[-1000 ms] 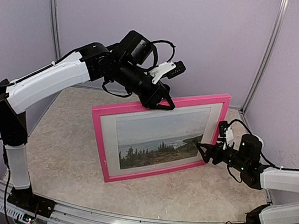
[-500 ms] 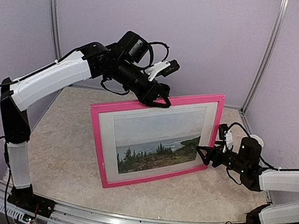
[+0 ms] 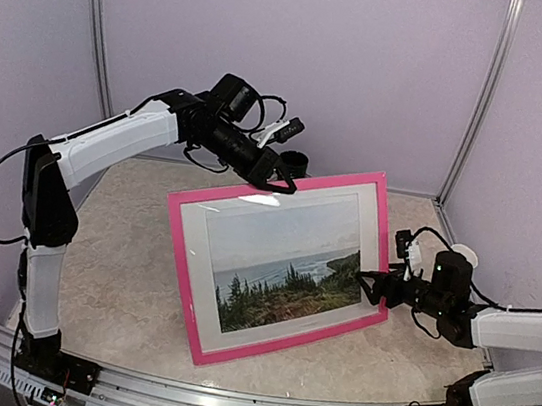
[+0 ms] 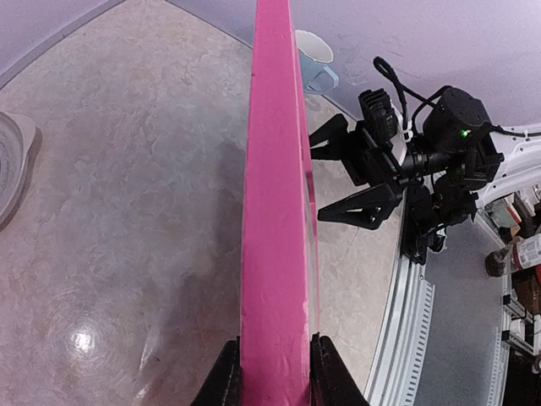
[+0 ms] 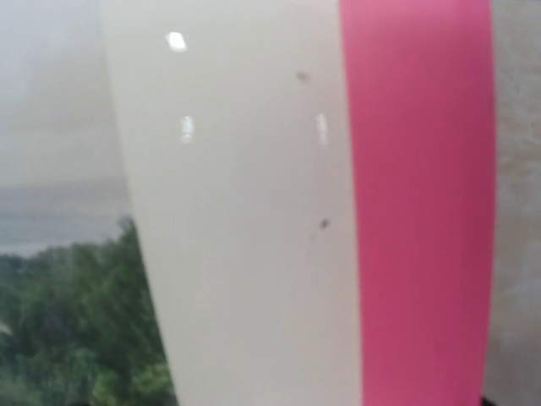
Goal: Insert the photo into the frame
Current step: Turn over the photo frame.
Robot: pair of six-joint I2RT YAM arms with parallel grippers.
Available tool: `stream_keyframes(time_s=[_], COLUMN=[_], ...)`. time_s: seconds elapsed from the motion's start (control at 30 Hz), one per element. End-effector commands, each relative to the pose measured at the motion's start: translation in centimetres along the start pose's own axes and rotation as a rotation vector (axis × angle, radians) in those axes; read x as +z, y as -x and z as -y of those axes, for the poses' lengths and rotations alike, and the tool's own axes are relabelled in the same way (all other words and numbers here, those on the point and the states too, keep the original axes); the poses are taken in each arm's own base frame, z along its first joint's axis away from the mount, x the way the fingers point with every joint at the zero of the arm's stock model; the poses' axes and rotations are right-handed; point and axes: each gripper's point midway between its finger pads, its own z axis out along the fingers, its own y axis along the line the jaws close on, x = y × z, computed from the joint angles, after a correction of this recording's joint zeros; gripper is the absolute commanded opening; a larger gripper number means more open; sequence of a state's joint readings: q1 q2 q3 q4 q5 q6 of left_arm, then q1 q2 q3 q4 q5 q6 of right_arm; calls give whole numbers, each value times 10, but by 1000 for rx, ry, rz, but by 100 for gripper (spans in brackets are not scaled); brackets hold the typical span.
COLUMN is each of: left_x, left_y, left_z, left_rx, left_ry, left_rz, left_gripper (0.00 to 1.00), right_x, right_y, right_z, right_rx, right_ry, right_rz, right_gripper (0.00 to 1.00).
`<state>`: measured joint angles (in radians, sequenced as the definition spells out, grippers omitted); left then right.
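Note:
The pink frame (image 3: pixel 184 282) leans well back on its lower edge, front toward me. The landscape photo (image 3: pixel 287 266) sits inside it behind a white mat (image 3: pixel 197 284). My left gripper (image 3: pixel 279 179) is shut on the frame's top rim; the left wrist view shows its jaws (image 4: pixel 275 372) pinching the pink edge (image 4: pixel 275 169). My right gripper (image 3: pixel 369 282) is open, its fingertips (image 4: pixel 325 216) at the frame's front face near the right edge; I cannot tell whether they touch it. The right wrist view shows rim (image 5: pixel 418 211), mat (image 5: pixel 245 211), photo and a strip of table top.
A pale mug (image 4: pixel 313 59) stands at the back right of the table, behind the frame. A clear dish (image 4: pixel 8 169) lies behind the frame at the left edge of the left wrist view. Cage walls close in the table; the rail (image 3: pixel 223 398) runs along the near edge.
The left arm has shifted, and the frame with it: its top right corner moved left and its lower edge came nearer. The right gripper stayed open by the right edge.

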<state>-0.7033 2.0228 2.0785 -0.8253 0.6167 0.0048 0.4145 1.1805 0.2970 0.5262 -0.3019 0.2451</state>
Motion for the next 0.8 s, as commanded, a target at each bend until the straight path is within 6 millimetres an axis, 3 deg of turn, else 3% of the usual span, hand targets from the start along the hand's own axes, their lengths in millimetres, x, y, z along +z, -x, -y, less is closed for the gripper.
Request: stream_keyframes(time_s=[0.0,0.37,0.77], left_x=[34,37,46], left_y=[-28,-55,-80], left_z=[-90,-140,-179], left_rx=[-7,-152,-218], left_ry=[227,134,130], left_rz=[-46,-63,-105], left_gripper=[0,0,0], right_x=[-4,-4,-19], right_y=[-2,5,25], right_z=[-42,-33,-17], right_rx=[27,68,90], right_ry=[194,119,-19], right_rz=[-62,-108,-81], right_gripper=[93,96,99])
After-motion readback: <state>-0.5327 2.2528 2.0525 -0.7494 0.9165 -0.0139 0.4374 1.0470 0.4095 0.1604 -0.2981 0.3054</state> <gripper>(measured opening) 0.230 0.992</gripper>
